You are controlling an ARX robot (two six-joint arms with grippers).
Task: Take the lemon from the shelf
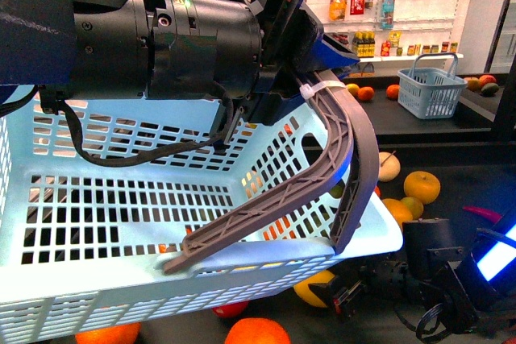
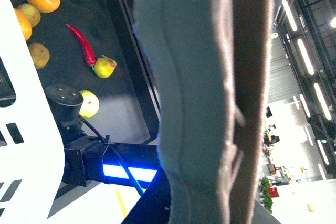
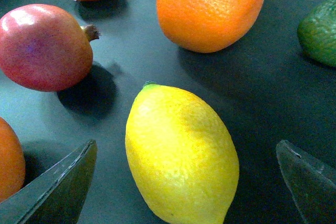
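While my right pincer (image 3: 185, 150) hangs over the shelf (image 3: 131, 56), its fingers (image 3: 58, 182) stand spread wide, one on each side of the lemon (image 3: 181, 156), and neither touches it. The lemon lies on its side on the dark tier, near a pomegranate (image 3: 44, 45) and an orange (image 3: 210, 6). A green fruit (image 3: 320, 32) sits further off. My left pincer (image 1: 310, 50) is up at the grey handle (image 1: 347, 151) of the pale blue basket (image 1: 121, 223). I cannot tell whether it is clamped.
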